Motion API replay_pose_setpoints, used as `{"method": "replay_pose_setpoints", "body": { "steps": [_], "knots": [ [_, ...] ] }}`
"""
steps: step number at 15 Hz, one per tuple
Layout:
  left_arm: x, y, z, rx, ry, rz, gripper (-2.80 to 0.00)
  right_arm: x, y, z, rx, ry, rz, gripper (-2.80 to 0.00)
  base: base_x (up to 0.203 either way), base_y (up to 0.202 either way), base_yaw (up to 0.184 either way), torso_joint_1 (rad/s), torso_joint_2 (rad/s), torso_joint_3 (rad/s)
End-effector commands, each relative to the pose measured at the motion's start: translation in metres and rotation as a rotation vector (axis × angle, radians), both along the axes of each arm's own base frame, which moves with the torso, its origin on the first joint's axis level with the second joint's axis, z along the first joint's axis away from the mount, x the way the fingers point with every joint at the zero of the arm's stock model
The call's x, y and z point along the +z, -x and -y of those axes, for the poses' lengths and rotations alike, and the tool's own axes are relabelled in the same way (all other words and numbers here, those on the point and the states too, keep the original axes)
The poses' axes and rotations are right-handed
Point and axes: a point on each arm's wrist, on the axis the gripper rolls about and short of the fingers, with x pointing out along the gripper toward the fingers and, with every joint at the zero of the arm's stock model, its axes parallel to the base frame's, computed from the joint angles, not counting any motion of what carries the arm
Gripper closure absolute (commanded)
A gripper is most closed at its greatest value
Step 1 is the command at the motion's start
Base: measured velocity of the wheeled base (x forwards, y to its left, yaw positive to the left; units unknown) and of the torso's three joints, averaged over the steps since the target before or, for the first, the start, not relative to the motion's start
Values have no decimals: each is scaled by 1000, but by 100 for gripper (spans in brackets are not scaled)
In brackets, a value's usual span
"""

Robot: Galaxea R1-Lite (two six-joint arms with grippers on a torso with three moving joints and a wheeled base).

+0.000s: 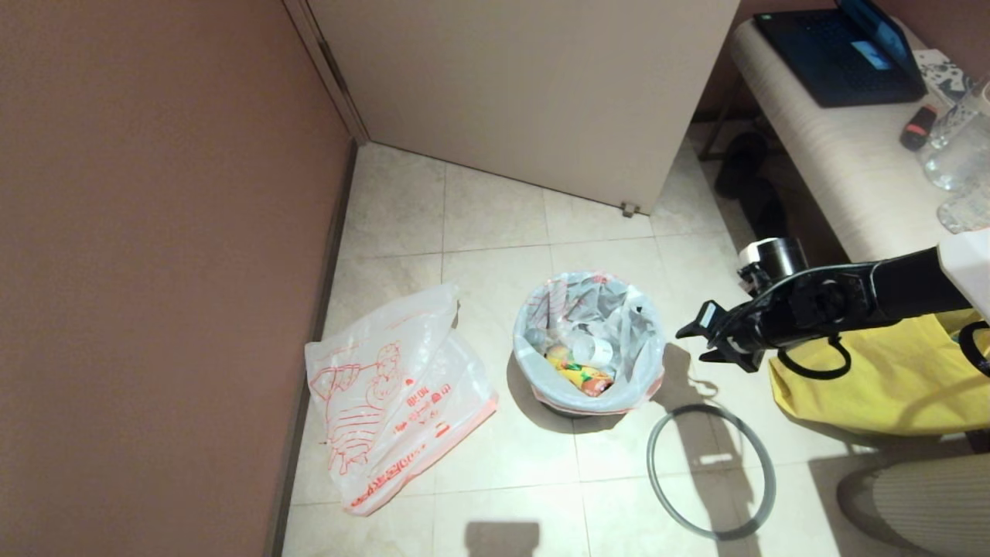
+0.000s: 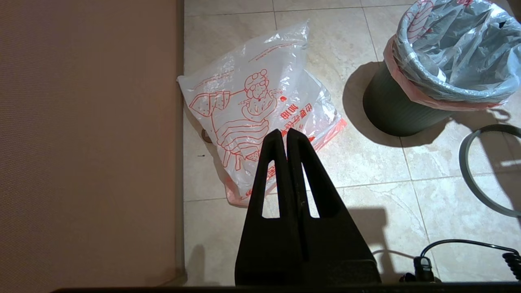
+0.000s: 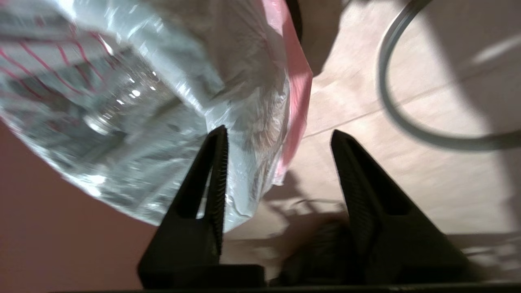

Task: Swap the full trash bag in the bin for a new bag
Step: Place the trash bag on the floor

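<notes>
1. On the tiled floor (image 1: 495, 216) stand one bin (image 2: 390, 114), two plastic bags and one grey hoop (image 1: 711, 472).
2. One bag, the full trash bag (image 1: 619, 325), lines the bin, its pink band folded over the rim.
3. Flat beside the bin, toward the wall, lies the new bag (image 1: 394, 402), well apart from both pincers.
4. Reaching in from the right, the right pincer (image 1: 708, 340) hangs just beside the bin's rim, jaws apart, gripping nothing.
5. Over the new bag, the left pincer (image 2: 283, 136) has its jaws pressed together, empty.
6. Behind the right arm sit a yellow tote (image 1: 874, 379) and a tabletop (image 1: 835, 147) with a laptop (image 1: 839, 50).
</notes>
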Motion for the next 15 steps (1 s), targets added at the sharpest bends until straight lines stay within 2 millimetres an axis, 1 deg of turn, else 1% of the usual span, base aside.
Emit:
{"method": "replay_pose_setpoints", "body": {
  "steps": [1, 2, 3, 4, 7, 8, 9, 12, 15],
  "knots": [
    [0, 0, 0, 1, 2, -1, 0, -32, -14, 26, -105, -320, -149, 0, 0, 0, 0, 0, 0, 0],
    [0, 0, 0, 1, 0, 0, 0, -43, -20, 30, -126, -374, -179, 0, 0, 0, 0, 0, 0, 0],
    [0, 0, 0, -1, 2, -1, 0, -53, -27, 31, -130, -391, -197, 0, 0, 0, 0, 0, 0, 0],
    [0, 0, 0, 1, 1, -1, 0, -57, -31, 32, -135, -400, -226, 0, 0, 0, 0, 0, 0, 0],
    [0, 0, 0, 1, 2, -1, 0, -82, -43, 25, -140, -424, -337, 0, 0, 0, 0, 0, 0, 0],
    [0, 0, 0, 0, 1, -1, 0, -87, -45, 24, -147, -425, -368, 0, 0, 0, 0, 0, 0, 0],
    [0, 0, 0, 1, 1, -1, 0, -94, -45, 23, -155, -421, -390, -280, 0, 0, 0, 0, 0, 0],
    [0, 0, 0, 1, 1, -1, 0, -100, -46, 22, -182, -437, -422, -280, 0, 0, 0, 0, 0, 0],
    [0, 0, 0, -1, 2, -1, 0, -94, -50, 24, -235, -479, -437, -280, 0, 0, 0, 0, 0, 0]
  ]
}}
